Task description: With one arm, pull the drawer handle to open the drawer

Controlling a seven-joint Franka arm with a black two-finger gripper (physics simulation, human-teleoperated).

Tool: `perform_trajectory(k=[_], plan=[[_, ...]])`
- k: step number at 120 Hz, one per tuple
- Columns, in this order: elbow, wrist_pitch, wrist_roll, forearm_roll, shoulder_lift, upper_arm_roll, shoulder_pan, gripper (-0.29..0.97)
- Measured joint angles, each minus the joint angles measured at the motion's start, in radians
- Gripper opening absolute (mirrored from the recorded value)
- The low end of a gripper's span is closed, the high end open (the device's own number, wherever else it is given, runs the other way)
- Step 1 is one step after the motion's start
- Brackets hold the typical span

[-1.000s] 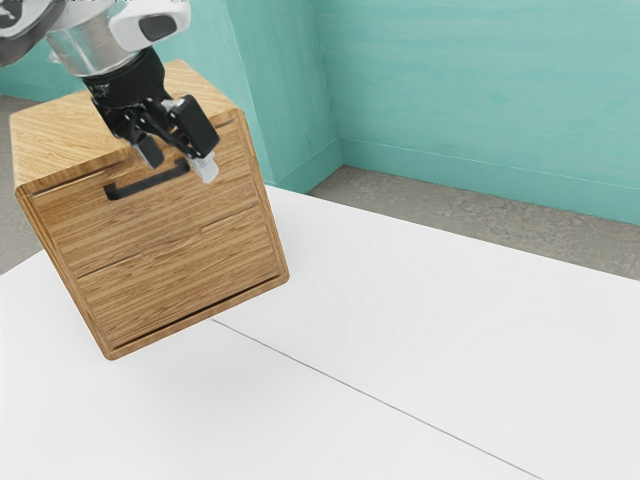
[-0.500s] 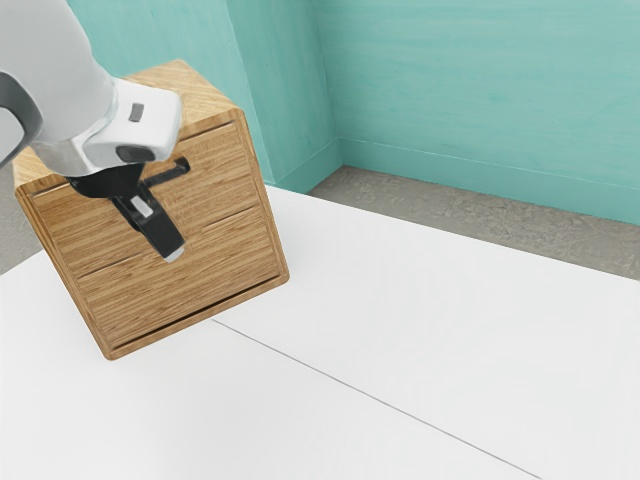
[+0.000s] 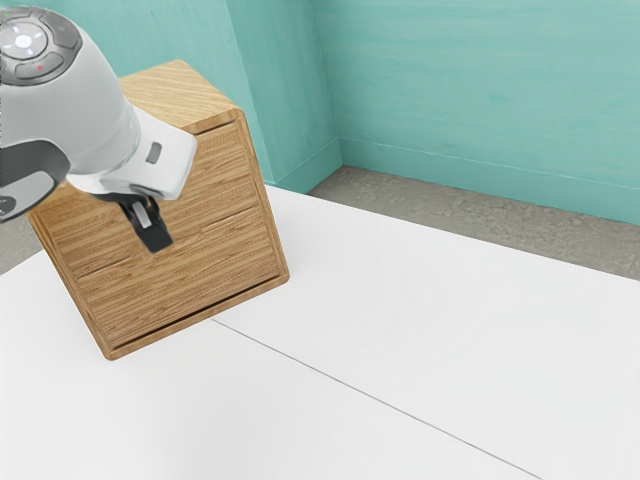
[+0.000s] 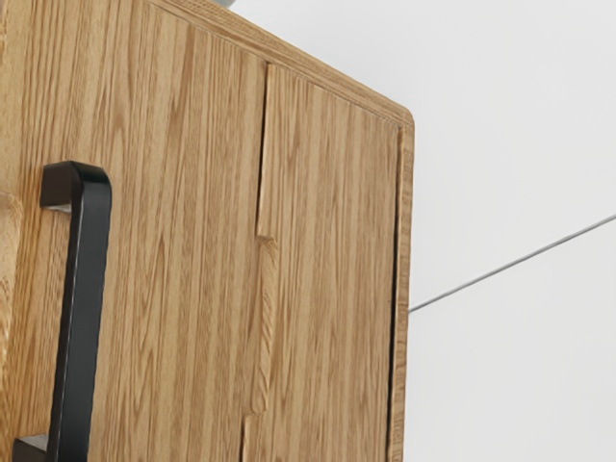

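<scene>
A wooden cabinet [image 3: 200,255] stands tilted on the white table at the exterior view's left, with two drawer fronts, one above the other. My gripper [image 3: 152,228] hangs in front of the upper drawer front [image 3: 215,170], and the white hand [image 3: 130,165] hides the handle there. Close up in the wrist view, the black bar handle [image 4: 79,308] runs along the upper drawer front [image 4: 173,241]. That front lies flush with the lower front [image 4: 332,289], and the drawer looks shut.
The white table [image 3: 400,340] stretches out to the exterior view's right, crossed by a thin seam [image 3: 380,400]. Teal walls [image 3: 480,80] and a grey floor strip [image 3: 500,220] lie behind the table's far edge.
My hand has dropped from above the cabinet's top edge to in front of the upper drawer front, toward the exterior view's left, now covering the handle. The cabinet has not moved.
</scene>
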Motion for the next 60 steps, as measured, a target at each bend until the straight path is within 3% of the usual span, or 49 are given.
perform_trajectory(k=[17, 60], plan=[[0.003, 0.003, 0.008, 0.054, -0.003, 0.039, -0.019, 0.68], [0.004, 0.01, 0.022, 0.108, -0.005, 0.159, -0.095, 0.68]])
